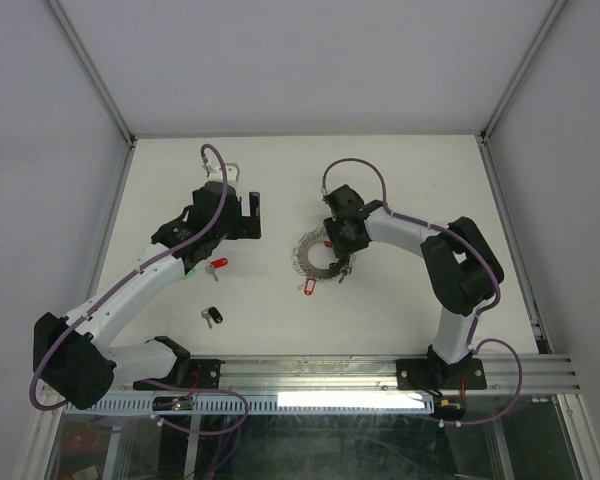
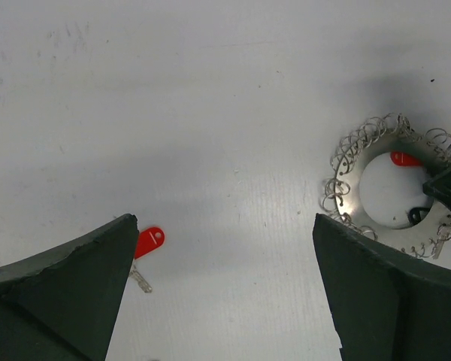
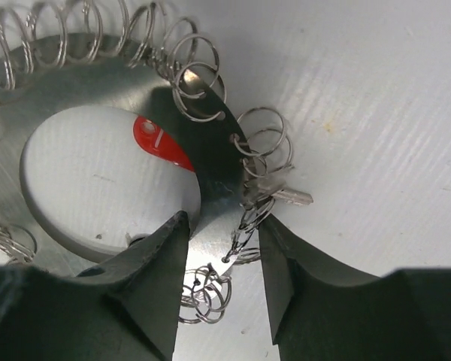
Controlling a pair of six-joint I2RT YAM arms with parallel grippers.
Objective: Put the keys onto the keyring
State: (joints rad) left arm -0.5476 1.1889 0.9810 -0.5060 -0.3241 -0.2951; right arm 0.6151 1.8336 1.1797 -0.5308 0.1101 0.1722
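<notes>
White table [image 1: 400,180] carries a black key [image 1: 214,316] visible only from overhead.

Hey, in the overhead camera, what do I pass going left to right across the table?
red-headed key beside the left arm → left gripper, jaws open → keyring. The right gripper overlaps the keyring, so it is left out.
</notes>
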